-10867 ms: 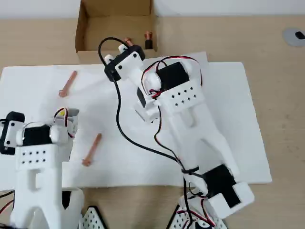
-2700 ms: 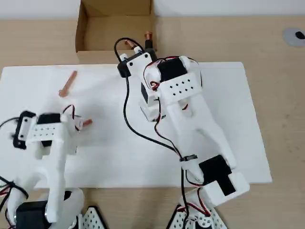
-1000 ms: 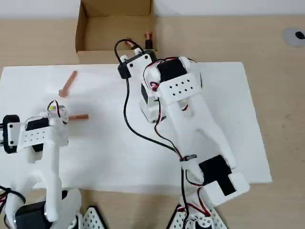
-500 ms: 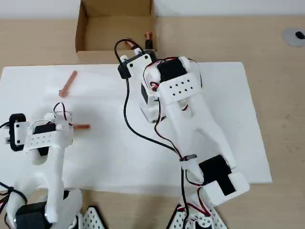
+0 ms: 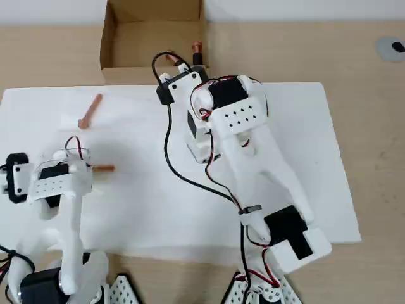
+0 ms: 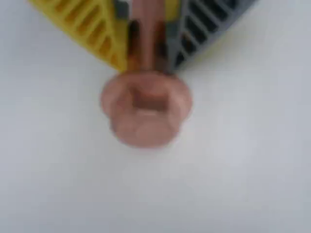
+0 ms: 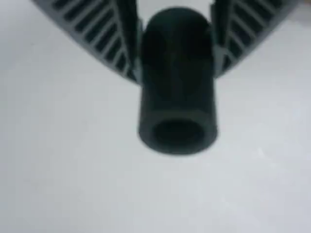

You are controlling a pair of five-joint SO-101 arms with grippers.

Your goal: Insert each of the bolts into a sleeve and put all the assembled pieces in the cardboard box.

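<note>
- Left tool (image 6: 148, 58): clamped on a copper bolt (image 6: 146, 109), gripped by the shank with the head sticking out past the fingertips. In the high view it sits low over the left part of the white sheet (image 5: 304, 158), with the bolt lying level and pointing toward the middle.
- Loose bolt (image 5: 90, 111): lies flat on the sheet just beyond the left arm, with nothing touching it. No sleeve on it, so it counts as not started.
- Cardboard box (image 5: 109, 38): on the worktop (image 5: 367, 95) at the far edge of the sheet, open side up.
- Assembled piece (image 5: 197, 53): a copper bolt in a black sleeve, inside the box against its right wall. I count that one as done.
- A second copper end (image 5: 169, 57) sits near it in the box, partly behind a cable. Can't tell if it's sleeved.
- Right tool (image 7: 176, 63): clamped on a black sleeve (image 7: 177, 116) with the open bore facing out past the fingertips. It's over the sheet, near the box's front right corner.
- Status, my read: roughly mid-task. One pair is in hand but not mated, since bolt and sleeve are well apart. Left to do: bring the two together, insert, drop the piece in the box, then handle the loose bolt.
- Writing: no readable labels or print on the box, parts or arms.
</note>
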